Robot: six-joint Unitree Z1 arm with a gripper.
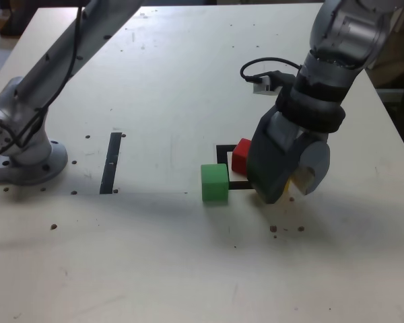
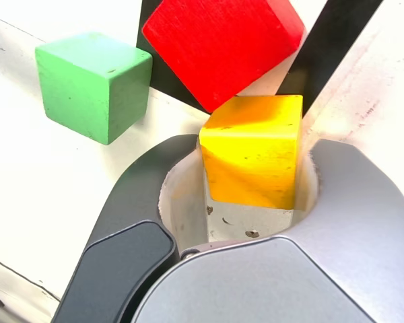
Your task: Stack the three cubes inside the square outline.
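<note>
My gripper (image 1: pixel 285 192) is down at the table on the exterior view's right, jaws against both sides of the yellow cube (image 2: pixel 254 149). In the exterior view only a sliver of that yellow cube (image 1: pixel 298 180) shows behind the gripper. The red cube (image 1: pixel 241 155) sits turned at an angle across the square outline (image 1: pixel 223 149), just beyond the yellow one. In the wrist view the red cube (image 2: pixel 222 42) nearly touches the yellow cube's far edge and covers part of the black outline (image 2: pixel 338 37). The green cube (image 1: pixel 214 183) rests just outside the outline, on the exterior view's left.
A straight black strip (image 1: pixel 111 163) lies on the white table (image 1: pixel 188 67) towards the exterior view's left. The arm's grey base (image 1: pixel 27 158) is bolted at the far left edge. A cable (image 1: pixel 266 70) loops off the wrist. Small holes dot the tabletop.
</note>
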